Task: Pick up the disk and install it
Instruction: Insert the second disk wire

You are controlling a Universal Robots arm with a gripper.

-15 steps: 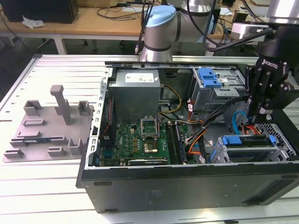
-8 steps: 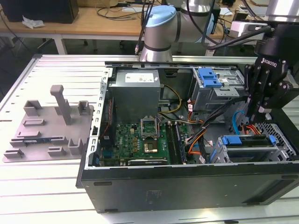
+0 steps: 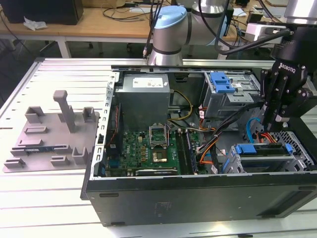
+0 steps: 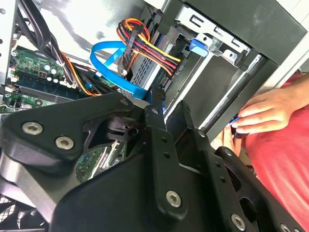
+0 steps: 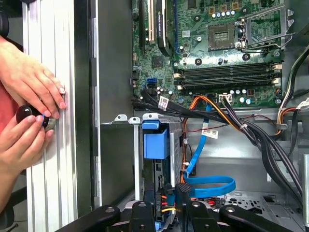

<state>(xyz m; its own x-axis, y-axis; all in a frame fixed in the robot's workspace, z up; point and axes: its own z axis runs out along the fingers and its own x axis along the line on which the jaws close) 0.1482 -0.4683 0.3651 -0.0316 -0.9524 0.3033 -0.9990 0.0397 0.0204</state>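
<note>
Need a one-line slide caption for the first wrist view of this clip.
Gripper hangs over the blue-framed disk seated in its drive cage, beside the motherboard; a person's hands rest outside the case.

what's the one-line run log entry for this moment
hand: above drive cage, holding nothing seen | disk: seated in cage | person's hands: at case edge

A robotics lab: open computer case (image 3: 198,193) on a slotted aluminium table (image 3: 59,74), cluttered workbenches (image 3: 99,25) behind
</note>
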